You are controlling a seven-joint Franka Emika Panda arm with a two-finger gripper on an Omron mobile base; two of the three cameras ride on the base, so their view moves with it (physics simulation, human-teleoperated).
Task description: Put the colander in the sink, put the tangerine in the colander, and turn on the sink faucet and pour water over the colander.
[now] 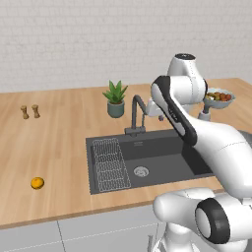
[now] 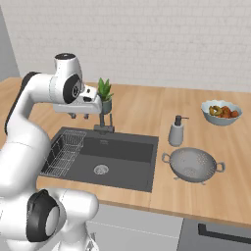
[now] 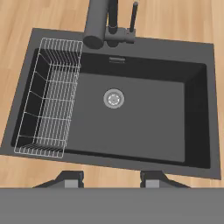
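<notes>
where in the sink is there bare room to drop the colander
The sink floor is bare around the drain and on to the right wall. The wire rack takes the left end, and the faucet overhangs the back rim. The colander sits on the counter beside the soap dispenser.

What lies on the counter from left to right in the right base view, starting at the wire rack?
Wire rack → sink drain → soap dispenser → colander → fruit bowl.
</notes>
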